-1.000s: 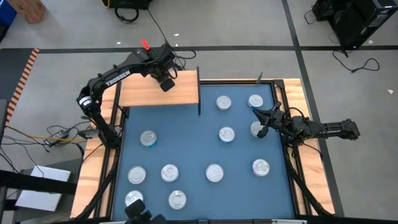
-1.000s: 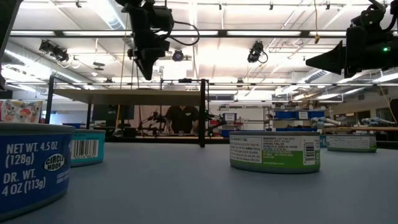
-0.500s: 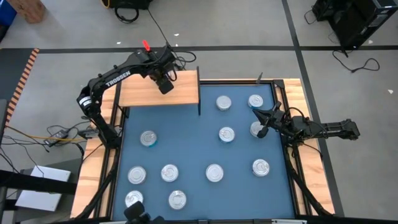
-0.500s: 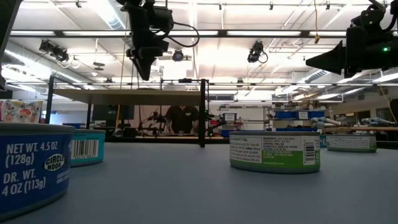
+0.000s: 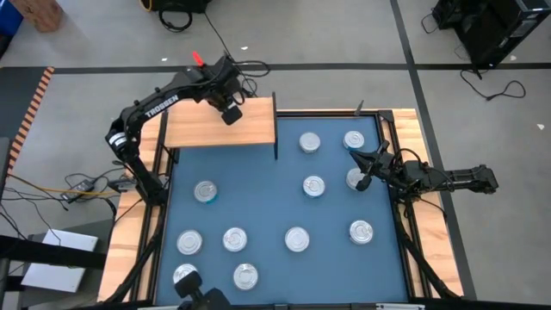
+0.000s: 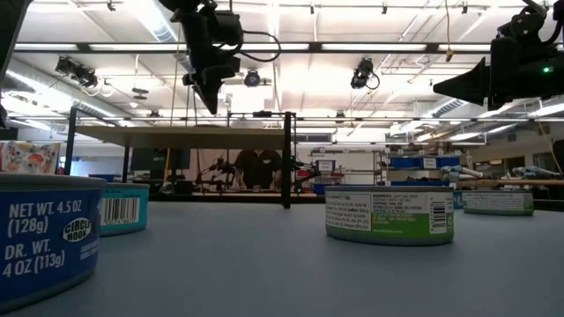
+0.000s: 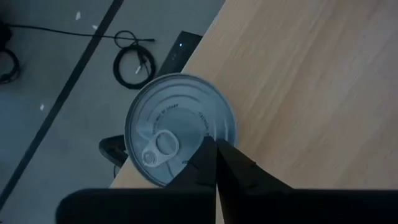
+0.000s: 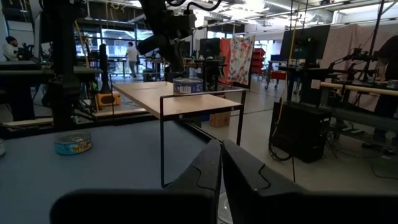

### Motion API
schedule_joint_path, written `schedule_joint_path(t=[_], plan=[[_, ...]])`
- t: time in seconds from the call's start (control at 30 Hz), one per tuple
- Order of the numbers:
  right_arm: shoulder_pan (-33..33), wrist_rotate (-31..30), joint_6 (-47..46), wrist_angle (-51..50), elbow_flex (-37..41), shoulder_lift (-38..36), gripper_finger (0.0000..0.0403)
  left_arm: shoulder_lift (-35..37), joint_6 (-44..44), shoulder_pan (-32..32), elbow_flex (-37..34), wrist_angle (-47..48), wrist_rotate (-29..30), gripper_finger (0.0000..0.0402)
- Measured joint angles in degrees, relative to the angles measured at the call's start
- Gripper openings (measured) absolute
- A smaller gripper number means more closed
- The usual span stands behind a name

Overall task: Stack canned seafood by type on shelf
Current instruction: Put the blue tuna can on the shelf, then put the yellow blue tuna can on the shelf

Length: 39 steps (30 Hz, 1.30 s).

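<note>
**One tin on the shelf, both claws shut and empty**

From above, the left claw (image 5: pixel 231 113) hung over the far edge of the shelf (image 5: pixel 215 129), a light wooden board at the far left corner of the blue tabletop (image 5: pixel 267 207). The right claw (image 5: pixel 365 166) waited near the tabletop's right side, just beside a tin. Eleven cans (image 5: pixel 313 185) lay scattered across the blue surface, lids up, well apart from one another.

At table height, the left claw (image 6: pixel 212 99) pointed straight down above the shelf (image 6: pixel 176 136), its fingers pressed together and clear of the board. The right claw (image 6: pixel 445 86) showed at the upper right, also off the surface. A green-labelled can (image 6: pixel 389 213) stood in the middle of the tabletop, and a blue-labelled can (image 6: pixel 40 231) sat close to the camera on the left. A person (image 6: pixel 258 166) sat in the room behind, seen under the shelf.

The left wrist camera looked down on one tin (image 7: pixel 180 128) standing at the shelf's edge (image 7: pixel 298 93), pull-tab lid up. The fingers (image 7: pixel 239 171) above it were pressed together, gripping nothing.

The right wrist camera showed that claw's own fingers (image 8: pixel 245 171) pressed together and empty. Across the tabletop the shelf (image 8: pixel 180 99) stood on thin black legs with the tin (image 8: pixel 188 85) on top and the left claw (image 8: pixel 149 45) above it.
</note>
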<state>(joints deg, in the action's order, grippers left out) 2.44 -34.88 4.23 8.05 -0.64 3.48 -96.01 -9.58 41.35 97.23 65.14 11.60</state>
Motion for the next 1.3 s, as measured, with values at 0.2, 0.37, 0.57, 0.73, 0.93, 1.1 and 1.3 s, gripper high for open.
schedule_joint_path(t=[0.2, 0.37, 0.57, 0.73, 0.93, 1.1, 1.3], plan=[[0.00, 0.00, 0.00, -0.02, 0.02, 0.01, 0.0027, 0.00, -0.62, 1.06, -2.09, 0.13, -0.38, 0.0001], [0.00, -0.01, 0.00, 0.00, 0.01, -0.01, 0.0027, 0.12, -0.82, 1.42, -6.81, -3.93, 0.12, 0.0001], [0.02, 0.00, 0.00, 0.02, 0.01, -0.01, 0.0027, 0.38, -1.37, 0.93, -7.89, -3.20, 2.36, 0.0001], [0.01, -0.01, 0.00, -0.02, 0.01, -0.01, 0.0027, 0.96, -1.36, 0.89, -8.02, -1.40, 3.60, 0.0001], [0.02, 0.01, 0.00, 0.00, 0.02, -0.01, 0.0027, 1.47, -0.88, 0.67, -8.11, 1.03, 4.07, 0.0000], [0.01, -0.01, -0.02, -0.01, 0.01, -0.01, 0.0027, 2.51, -0.70, 0.06, -8.33, 1.36, 4.19, 0.0001], [0.02, -0.01, 0.00, -0.02, 0.00, -0.01, 0.0027, 6.38, 0.13, -1.83, -8.59, -2.42, 4.45, 0.0001]])
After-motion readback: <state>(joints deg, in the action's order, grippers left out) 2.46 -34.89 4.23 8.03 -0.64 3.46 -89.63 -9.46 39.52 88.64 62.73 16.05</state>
